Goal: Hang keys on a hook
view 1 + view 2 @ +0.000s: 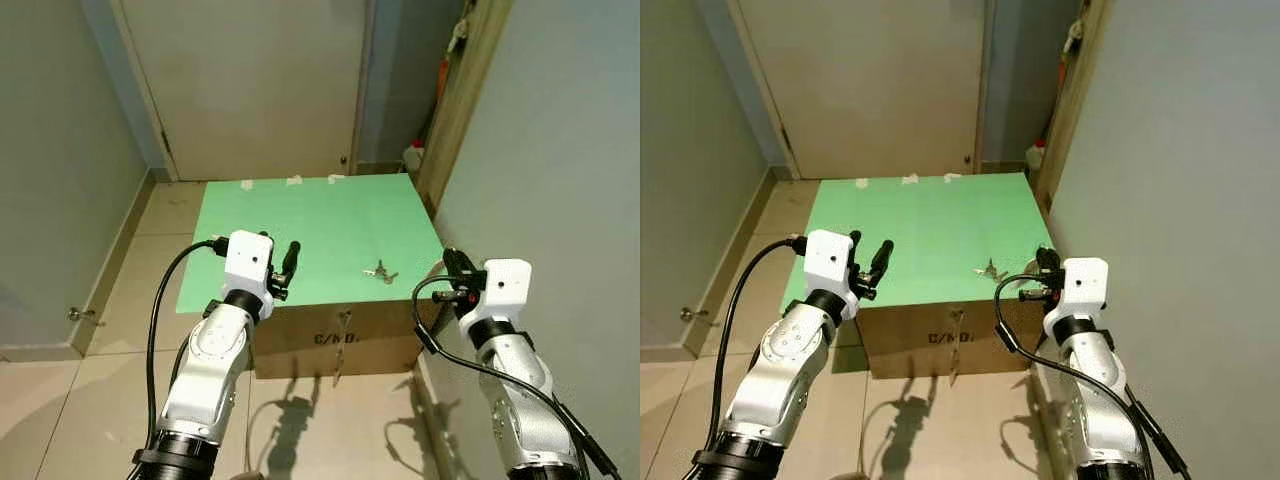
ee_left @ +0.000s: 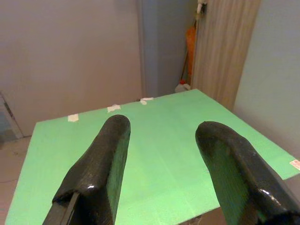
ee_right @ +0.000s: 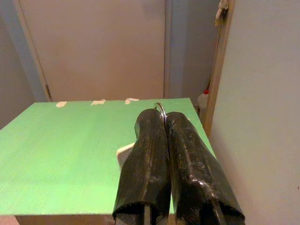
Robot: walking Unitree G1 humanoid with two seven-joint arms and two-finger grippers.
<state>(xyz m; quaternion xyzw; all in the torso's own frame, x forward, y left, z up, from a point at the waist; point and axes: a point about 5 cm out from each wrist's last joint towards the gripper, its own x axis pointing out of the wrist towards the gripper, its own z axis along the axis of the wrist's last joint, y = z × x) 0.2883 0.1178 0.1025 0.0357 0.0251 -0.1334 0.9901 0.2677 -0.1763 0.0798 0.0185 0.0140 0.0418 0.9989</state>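
A small bunch of keys (image 1: 380, 271) lies on the green board (image 1: 310, 220) near its front right corner. My right gripper (image 1: 447, 258) hovers just right of them at the board's edge. Its fingers (image 3: 187, 154) are pressed shut, and a thin metal ring (image 3: 161, 109) pokes out between the tips. A white hook (image 3: 220, 10) sits high on the wooden door frame at the far right. Over the board's front left part, my left gripper (image 2: 164, 136) is open and holds nothing.
The green board tops a cardboard box (image 1: 340, 340) on the tiled floor. A closed door (image 1: 250, 80) stands behind it. A grey wall (image 1: 560, 150) runs close along the right, and another is on the left. A white bottle (image 1: 413, 157) stands in the far right corner.
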